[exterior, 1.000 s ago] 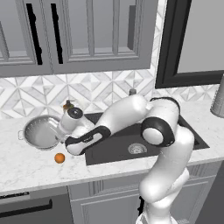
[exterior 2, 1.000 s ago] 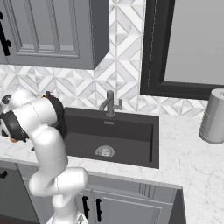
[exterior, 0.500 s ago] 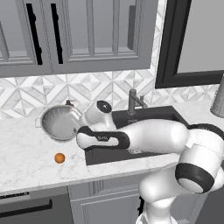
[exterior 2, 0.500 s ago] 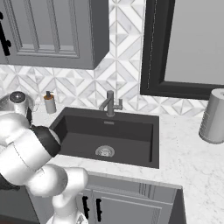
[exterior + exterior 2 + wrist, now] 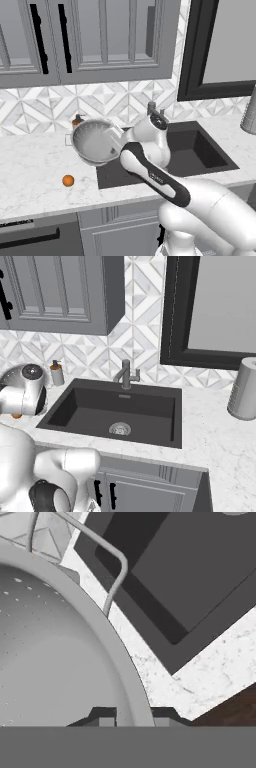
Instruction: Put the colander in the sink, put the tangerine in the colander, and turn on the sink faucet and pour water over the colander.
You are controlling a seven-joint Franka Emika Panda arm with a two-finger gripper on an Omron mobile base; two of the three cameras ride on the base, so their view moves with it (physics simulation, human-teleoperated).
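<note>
One step underway: my hand (image 5: 134, 714) gripped colander (image 5: 97, 141) rim, lifted beside sink (image 5: 200, 150). Tangerine (image 5: 68, 180) on bench (image 5: 30, 175), faucet (image 5: 125, 374) untouched.

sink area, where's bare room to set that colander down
The dark charcoal sink basin is bare around its round silver drain. White marble counter lies free between the basin and the tall grey ribbed object. It is crowded at the basin's left rim: gripper shut on the silver-grey perforated metal colander, soap dispenser, small orange tangerine.
</note>
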